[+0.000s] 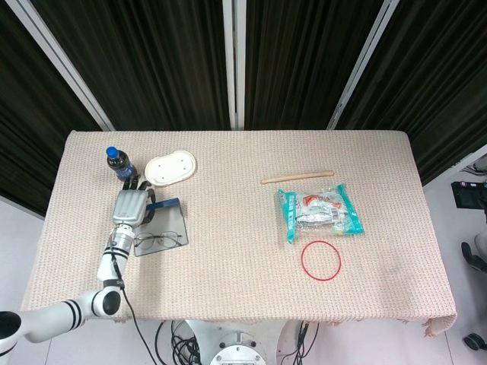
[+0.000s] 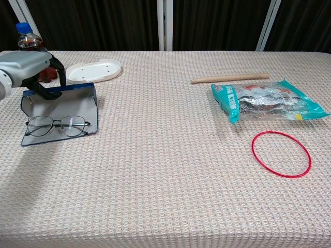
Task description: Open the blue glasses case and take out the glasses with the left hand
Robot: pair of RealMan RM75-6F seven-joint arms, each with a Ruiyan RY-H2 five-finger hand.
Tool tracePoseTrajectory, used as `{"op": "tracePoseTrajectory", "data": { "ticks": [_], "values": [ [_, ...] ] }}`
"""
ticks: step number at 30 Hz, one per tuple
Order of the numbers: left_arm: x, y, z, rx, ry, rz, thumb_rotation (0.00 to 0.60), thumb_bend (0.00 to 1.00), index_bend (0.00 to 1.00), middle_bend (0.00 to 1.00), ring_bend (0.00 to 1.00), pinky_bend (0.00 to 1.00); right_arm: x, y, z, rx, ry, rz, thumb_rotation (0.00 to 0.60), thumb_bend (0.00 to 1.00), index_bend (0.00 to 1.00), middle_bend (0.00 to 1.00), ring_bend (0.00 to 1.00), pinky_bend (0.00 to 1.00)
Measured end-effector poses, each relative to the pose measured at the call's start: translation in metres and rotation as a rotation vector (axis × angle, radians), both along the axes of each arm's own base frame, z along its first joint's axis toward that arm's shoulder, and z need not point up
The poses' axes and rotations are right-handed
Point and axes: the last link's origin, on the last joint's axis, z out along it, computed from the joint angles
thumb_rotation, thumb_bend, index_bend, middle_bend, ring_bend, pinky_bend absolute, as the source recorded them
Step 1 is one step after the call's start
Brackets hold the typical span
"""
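Chest view: left hand (image 2: 31,70) is releasing the open case (image 2: 59,114) rim; then pinch the glasses (image 2: 56,125) by the bridge.

Left hand (image 1: 130,207) is releasing the open blue glasses case (image 1: 162,223); glasses (image 1: 159,241) lie on its lowered flap.

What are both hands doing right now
Left hand: fingers opening over the back edge of the open blue glasses case, releasing it.
Right hand: not in either view.
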Motion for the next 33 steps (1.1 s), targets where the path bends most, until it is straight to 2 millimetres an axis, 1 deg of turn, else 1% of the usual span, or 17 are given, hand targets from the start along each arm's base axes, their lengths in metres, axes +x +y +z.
{"op": "tracePoseTrajectory", "data": {
  "ticks": [2, 3, 8, 12, 15, 17, 22, 24, 26, 28, 31, 33],
  "values": [
    [-0.002, 0.001, 0.0, -0.013, -0.002, 0.018, 0.6, 0.38, 0.05, 0.11, 0.0, 0.05, 0.0, 0.0, 0.0, -0.001, 0.0, -0.001, 0.6, 0.32, 0.0, 0.0, 0.0, 0.0],
    [-0.002, 0.001, 0.001, -0.018, -0.004, 0.025, 0.6, 0.36, 0.04, 0.11, 0.0, 0.05, -0.001, 0.0, 0.001, -0.002, -0.001, -0.002, 0.6, 0.32, 0.0, 0.0, 0.0, 0.0],
    [-0.002, 0.002, 0.004, -0.016, -0.011, 0.035, 0.6, 0.34, 0.02, 0.1, 0.0, 0.05, -0.001, 0.0, 0.0, -0.001, -0.002, -0.001, 0.6, 0.32, 0.0, 0.0, 0.0, 0.0],
    [0.003, 0.0, 0.007, -0.006, -0.046, 0.026, 0.6, 0.34, 0.03, 0.1, 0.0, 0.05, -0.001, 0.001, 0.001, -0.004, -0.001, 0.0, 0.6, 0.32, 0.0, 0.0, 0.0, 0.0],
    [0.012, -0.005, 0.012, 0.0, -0.085, 0.003, 0.6, 0.34, 0.1, 0.1, 0.0, 0.06, -0.001, 0.0, 0.002, -0.008, 0.0, -0.001, 0.6, 0.32, 0.0, 0.0, 0.0, 0.0],
    [0.019, -0.011, 0.016, -0.008, -0.11, -0.015, 0.6, 0.34, 0.16, 0.1, 0.0, 0.08, -0.001, 0.0, 0.003, -0.011, -0.002, 0.001, 0.6, 0.32, 0.0, 0.0, 0.0, 0.0],
    [0.034, -0.038, 0.028, -0.081, -0.139, -0.036, 0.6, 0.34, 0.19, 0.1, 0.0, 0.09, 0.0, -0.002, 0.005, -0.015, -0.003, 0.009, 0.6, 0.32, 0.0, 0.0, 0.0, 0.0],
    [0.036, -0.05, 0.033, -0.107, -0.137, -0.033, 0.6, 0.34, 0.22, 0.1, 0.0, 0.09, 0.001, -0.002, 0.007, -0.022, -0.003, 0.014, 0.6, 0.32, 0.0, 0.0, 0.0, 0.0],
    [0.034, -0.063, 0.039, -0.134, -0.128, -0.019, 0.6, 0.34, 0.22, 0.1, 0.0, 0.09, 0.003, -0.002, 0.01, -0.031, -0.002, 0.02, 0.6, 0.32, 0.0, 0.0, 0.0, 0.0],
    [0.027, -0.073, 0.043, -0.161, -0.11, 0.003, 0.6, 0.34, 0.23, 0.1, 0.0, 0.09, 0.003, -0.002, 0.013, -0.035, 0.002, 0.023, 0.6, 0.32, 0.0, 0.0, 0.0, 0.0],
    [0.019, -0.082, 0.043, -0.192, -0.088, 0.024, 0.6, 0.34, 0.23, 0.1, 0.0, 0.08, 0.003, -0.002, 0.014, -0.029, 0.012, 0.023, 0.6, 0.32, 0.0, 0.0, 0.0, 0.0],
    [0.017, -0.084, 0.04, -0.201, -0.086, 0.029, 0.6, 0.34, 0.23, 0.11, 0.0, 0.09, 0.003, -0.002, 0.013, -0.025, 0.01, 0.021, 0.6, 0.32, 0.0, 0.0, 0.0, 0.0]
  ]
}}
